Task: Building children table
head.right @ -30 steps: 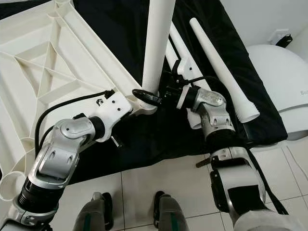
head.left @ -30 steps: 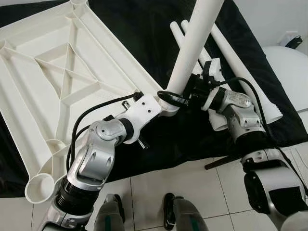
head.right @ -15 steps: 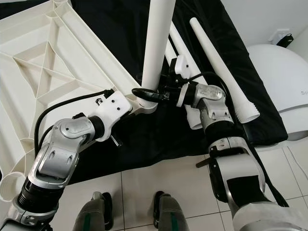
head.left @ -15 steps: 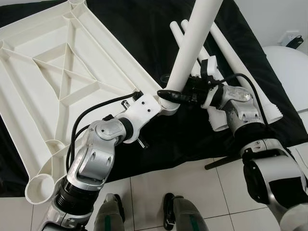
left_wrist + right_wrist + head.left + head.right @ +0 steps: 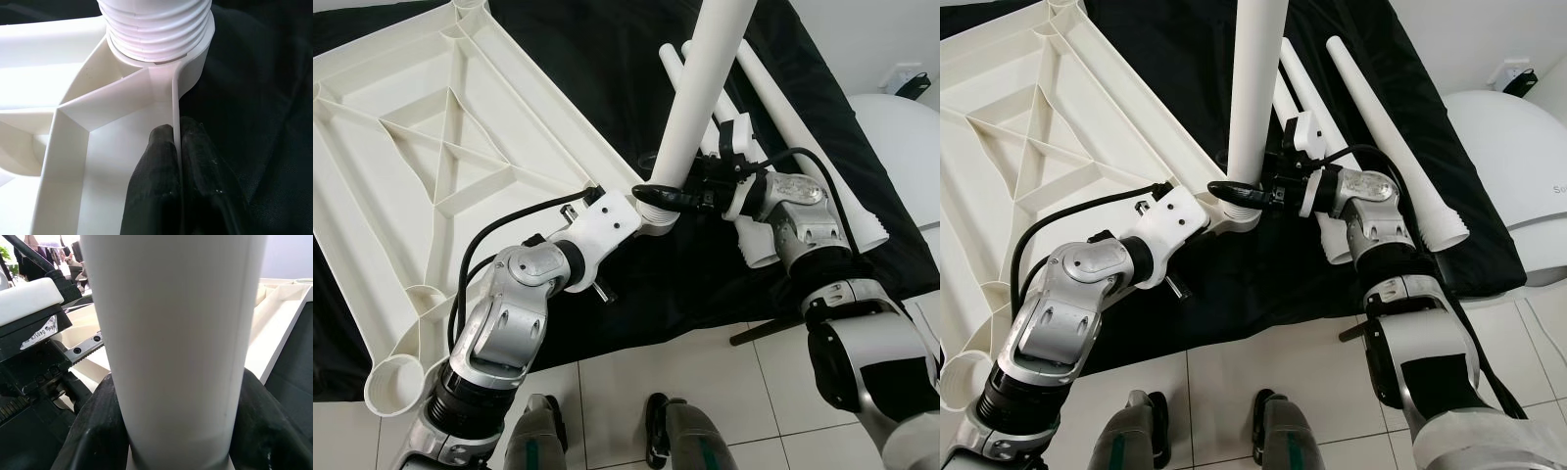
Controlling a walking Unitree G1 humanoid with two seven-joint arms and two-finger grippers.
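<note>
The white table top (image 5: 440, 147) lies upside down on a black cloth. A white leg (image 5: 700, 88) stands in the corner socket nearest me, and its threaded end (image 5: 156, 29) sits in that socket. My left gripper (image 5: 176, 132) is shut on the thin rim wall of the table top just beside the socket; from the head it sits at the leg's foot (image 5: 654, 196). My right gripper (image 5: 693, 192) is shut on the lower part of the leg (image 5: 176, 333), one black finger (image 5: 98, 431) on either side.
Spare white legs (image 5: 1391, 127) lie on the black cloth (image 5: 607, 59) behind my right arm. A white rounded object (image 5: 901, 137) stands at the far right. Another open corner socket (image 5: 396, 382) is at the near left. Tiled floor (image 5: 705, 392) runs along the cloth's near edge.
My right wrist has shifted a little to the left and turned, and the leg's top has leaned slightly left with it. The left arm holds still.
</note>
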